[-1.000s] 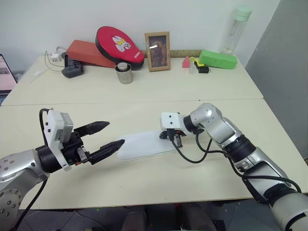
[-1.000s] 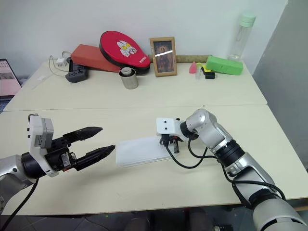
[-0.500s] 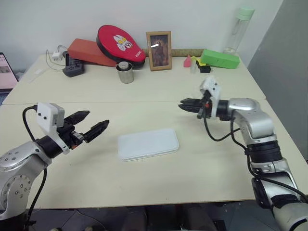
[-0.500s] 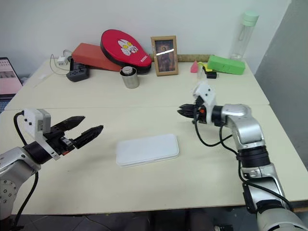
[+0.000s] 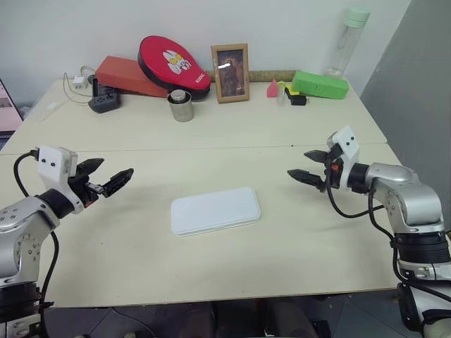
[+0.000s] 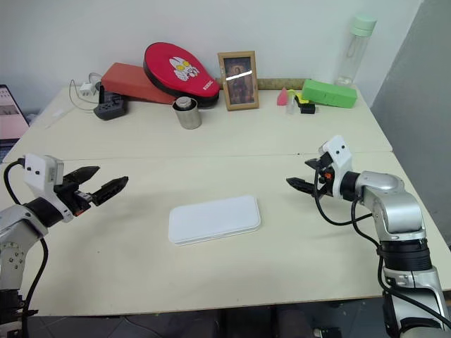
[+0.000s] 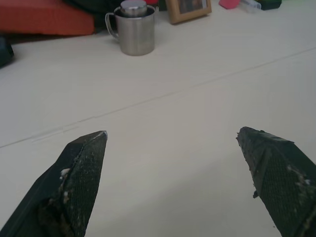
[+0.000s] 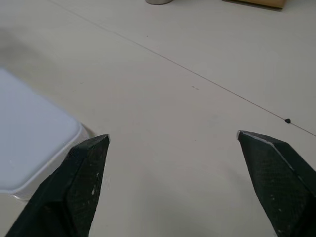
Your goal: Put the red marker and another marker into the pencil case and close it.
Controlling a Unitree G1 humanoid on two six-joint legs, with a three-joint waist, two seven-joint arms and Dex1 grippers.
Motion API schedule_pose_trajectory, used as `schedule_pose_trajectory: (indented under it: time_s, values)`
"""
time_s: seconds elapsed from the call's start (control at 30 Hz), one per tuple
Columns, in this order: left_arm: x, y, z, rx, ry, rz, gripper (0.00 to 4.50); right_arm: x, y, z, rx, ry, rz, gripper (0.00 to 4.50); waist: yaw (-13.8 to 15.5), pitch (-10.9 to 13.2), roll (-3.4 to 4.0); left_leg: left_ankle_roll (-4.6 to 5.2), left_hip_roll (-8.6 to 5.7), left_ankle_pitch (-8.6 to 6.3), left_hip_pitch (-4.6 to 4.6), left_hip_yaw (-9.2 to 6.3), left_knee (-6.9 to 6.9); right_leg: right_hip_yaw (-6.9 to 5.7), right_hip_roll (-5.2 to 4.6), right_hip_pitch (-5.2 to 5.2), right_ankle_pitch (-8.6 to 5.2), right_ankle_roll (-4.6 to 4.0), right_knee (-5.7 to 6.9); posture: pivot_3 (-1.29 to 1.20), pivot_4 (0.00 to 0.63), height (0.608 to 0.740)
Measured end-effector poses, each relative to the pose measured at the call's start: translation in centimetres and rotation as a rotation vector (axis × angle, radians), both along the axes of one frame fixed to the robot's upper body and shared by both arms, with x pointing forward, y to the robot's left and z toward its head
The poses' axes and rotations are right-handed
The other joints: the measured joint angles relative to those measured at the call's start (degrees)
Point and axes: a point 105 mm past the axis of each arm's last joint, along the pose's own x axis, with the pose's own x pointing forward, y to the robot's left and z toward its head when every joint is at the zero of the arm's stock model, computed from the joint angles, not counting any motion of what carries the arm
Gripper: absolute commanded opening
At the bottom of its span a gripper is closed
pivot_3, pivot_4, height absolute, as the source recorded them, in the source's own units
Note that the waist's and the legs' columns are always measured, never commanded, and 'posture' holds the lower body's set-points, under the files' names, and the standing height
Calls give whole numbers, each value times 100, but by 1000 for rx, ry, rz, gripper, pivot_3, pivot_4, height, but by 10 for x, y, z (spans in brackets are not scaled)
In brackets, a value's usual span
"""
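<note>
The pencil case [image 5: 215, 210], a flat white box with rounded corners, lies shut in the middle of the near table; its corner [image 8: 29, 153] shows in the right wrist view. My left gripper [image 5: 115, 169] hovers open well to the left of the case, with nothing between its black fingers [image 7: 79, 182]. My right gripper [image 5: 299, 163] hangs open to the right of the case, pointing back toward it, and it is also empty. Neither gripper touches the case. The red marker and the other marker are out of view.
Along the far edge of the table stand a steel cup [image 5: 181, 106], a red oval pouch [image 5: 173, 65] on an orange box [image 5: 127, 76], a photo frame [image 5: 230, 64], a green box [image 5: 320, 84], a bottle [image 5: 347, 41] and a power strip [image 5: 103, 101].
My right gripper left the right end of the case, swung away to the right and opened. My left gripper drew back to the left, still open. The case has stayed in place.
</note>
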Motion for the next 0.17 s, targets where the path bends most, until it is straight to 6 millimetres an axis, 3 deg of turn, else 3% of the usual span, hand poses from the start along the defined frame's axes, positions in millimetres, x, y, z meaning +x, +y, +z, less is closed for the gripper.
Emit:
schedule_pose_trajectory:
  time_s: [0.17]
  values:
    - [3,-4,1,4,-1,-26,4500,0,0,3,1,-9,-14,4432,1,0,0,0,-1,0,0,-1,1,-1,0,1,0,0,1,0,150,740]
